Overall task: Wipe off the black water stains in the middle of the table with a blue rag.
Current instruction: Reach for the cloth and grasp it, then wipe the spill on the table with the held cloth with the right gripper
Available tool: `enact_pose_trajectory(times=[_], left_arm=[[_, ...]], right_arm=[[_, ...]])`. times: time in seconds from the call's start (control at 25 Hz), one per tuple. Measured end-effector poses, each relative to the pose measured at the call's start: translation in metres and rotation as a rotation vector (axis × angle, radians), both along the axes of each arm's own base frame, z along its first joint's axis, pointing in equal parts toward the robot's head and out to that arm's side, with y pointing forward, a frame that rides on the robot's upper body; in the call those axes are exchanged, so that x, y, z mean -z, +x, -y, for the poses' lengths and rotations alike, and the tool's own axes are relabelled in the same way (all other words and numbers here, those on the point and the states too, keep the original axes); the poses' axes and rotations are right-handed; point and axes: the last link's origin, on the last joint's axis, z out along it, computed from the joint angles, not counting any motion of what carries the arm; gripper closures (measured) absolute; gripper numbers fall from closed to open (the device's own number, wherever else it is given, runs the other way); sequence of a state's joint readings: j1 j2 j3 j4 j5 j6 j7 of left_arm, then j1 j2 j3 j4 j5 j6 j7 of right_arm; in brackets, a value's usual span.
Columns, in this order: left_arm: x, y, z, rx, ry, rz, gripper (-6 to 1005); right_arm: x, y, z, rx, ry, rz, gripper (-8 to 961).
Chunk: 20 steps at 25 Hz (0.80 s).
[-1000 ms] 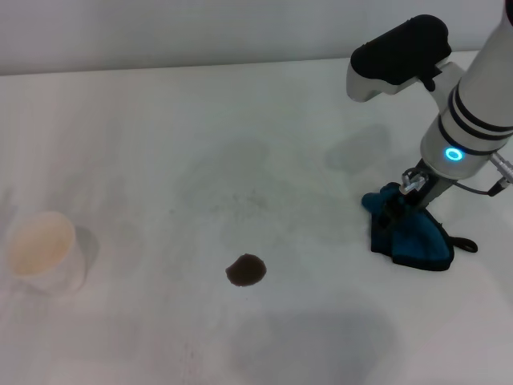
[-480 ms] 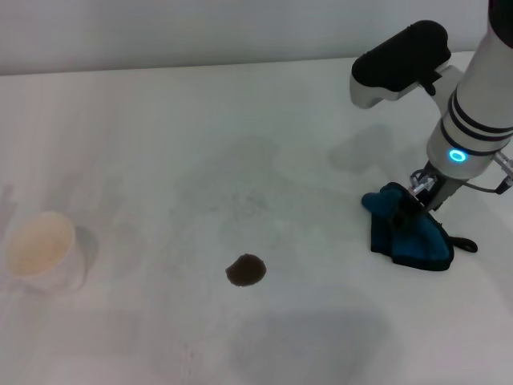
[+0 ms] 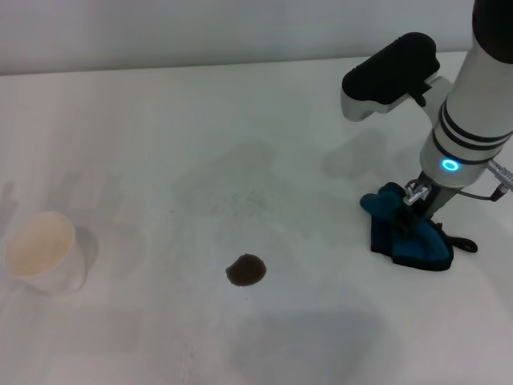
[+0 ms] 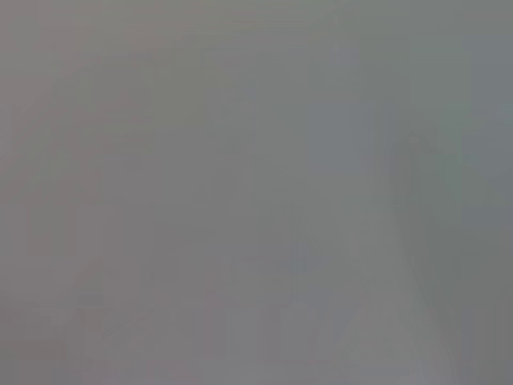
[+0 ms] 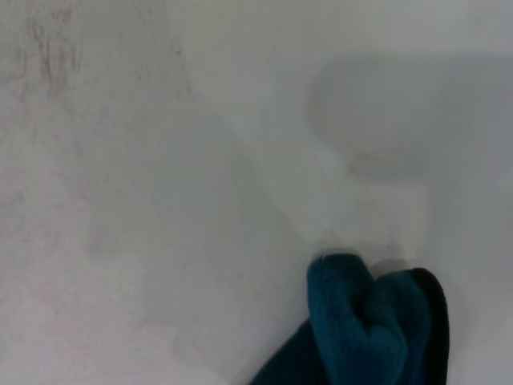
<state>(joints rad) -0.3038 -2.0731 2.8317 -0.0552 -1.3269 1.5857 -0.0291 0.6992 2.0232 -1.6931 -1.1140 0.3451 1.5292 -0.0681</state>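
Note:
The blue rag lies bunched in a wedge on the white table at the right, its black loop at the right corner. My right gripper comes down from above and sits on the rag's upper left part. The right wrist view shows a fold of the rag on the table. The black water stain is a small dark round blot in the middle of the table, well to the left of the rag. My left gripper is out of view; the left wrist view shows only plain grey.
A white paper cup stands near the table's left edge. Faint grey speckles lie behind the stain. The table's far edge meets a pale wall at the back.
My right arm has shifted slightly to the left over the rag. The rag, the stain and the cup have stayed in place.

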Motion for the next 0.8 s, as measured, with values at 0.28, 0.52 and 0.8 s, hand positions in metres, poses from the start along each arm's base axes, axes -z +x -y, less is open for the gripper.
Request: enact_pose_trajectory(times=[0.28, 0.52, 0.8], left_arm=[[0.000, 0.000, 0.000, 0.000, 0.000, 0.001, 132], [0.000, 0.000, 0.000, -0.001, 0.001, 0.001, 133], [-0.001, 0.000, -0.001, 0.001, 0.002, 0.000, 133]], right_arm=[[0.003, -0.002, -0.001, -0.016, -0.009, 0.002, 632], [0.008, -0.004, 0.000, -0.033, -0.021, -0.003, 867], [0.023, -0.014, 0.006, -0.069, -0.072, -0.042, 891]])
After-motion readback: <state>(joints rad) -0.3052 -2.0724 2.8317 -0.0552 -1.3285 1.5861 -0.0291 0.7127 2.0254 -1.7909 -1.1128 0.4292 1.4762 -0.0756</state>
